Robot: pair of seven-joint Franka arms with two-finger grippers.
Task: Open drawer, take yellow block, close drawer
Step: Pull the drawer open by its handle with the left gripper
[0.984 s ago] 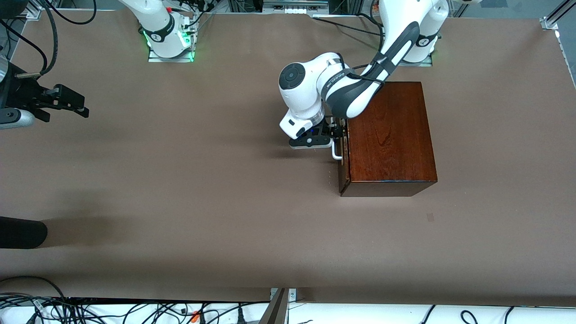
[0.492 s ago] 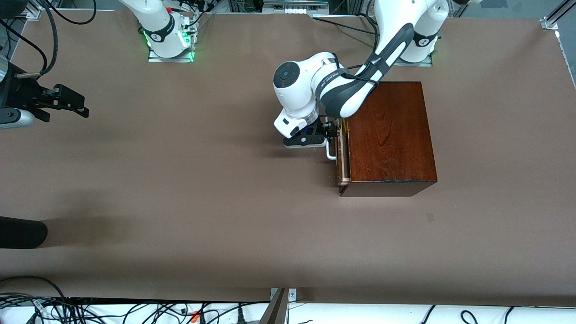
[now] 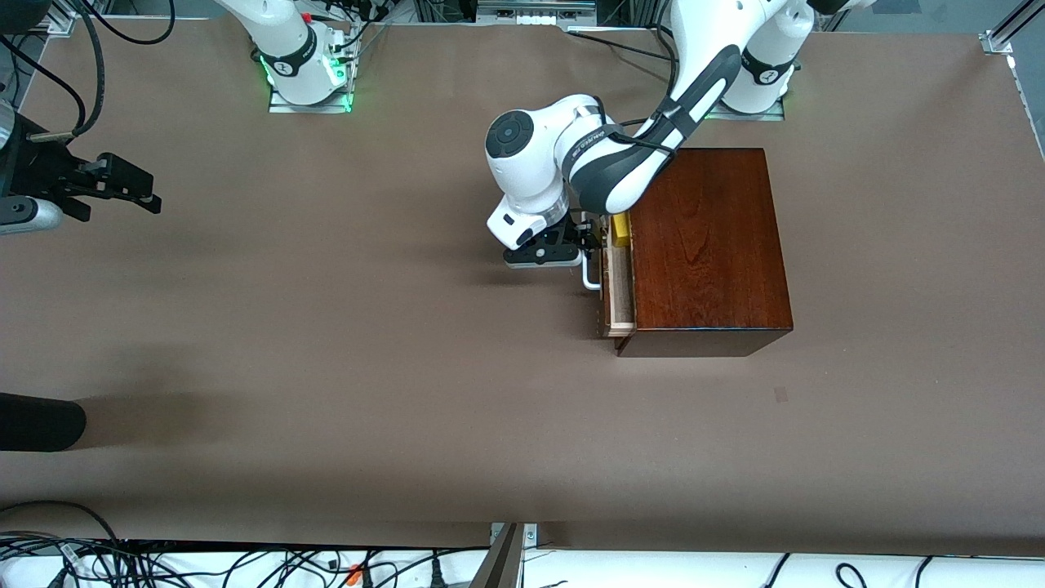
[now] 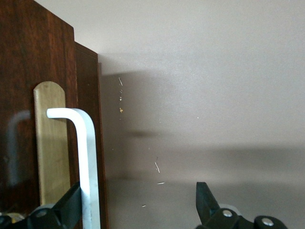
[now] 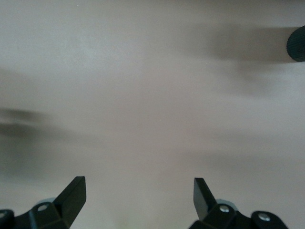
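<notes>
The dark mahogany box [image 3: 706, 245] stands toward the left arm's end of the table. Its drawer [image 3: 618, 287] is pulled out a little, showing the pale wood tray. The yellow block [image 3: 621, 229] shows in the tray, partly under the left arm. My left gripper [image 3: 589, 245] is at the white handle [image 3: 589, 278], open. In the left wrist view one fingertip [image 4: 70, 204] sits between the handle bar [image 4: 88, 157] and the drawer front [image 4: 88, 86], and the other stands well clear of the bar; the gripper [image 4: 138, 205] is spread wide. My right gripper [image 3: 122, 189] waits open over the right arm's end of the table [image 5: 138, 195].
A black rounded object [image 3: 41, 420] juts in at the table edge at the right arm's end, nearer the camera; it also shows in the right wrist view [image 5: 298, 43]. Cables lie along the table's front edge [image 3: 245, 563]. Brown tabletop [image 3: 367, 327] spreads in front of the drawer.
The left gripper has moved toward the right arm's end with the handle, and the drawer has slid further out. The yellow block has come into view. The right arm has not moved.
</notes>
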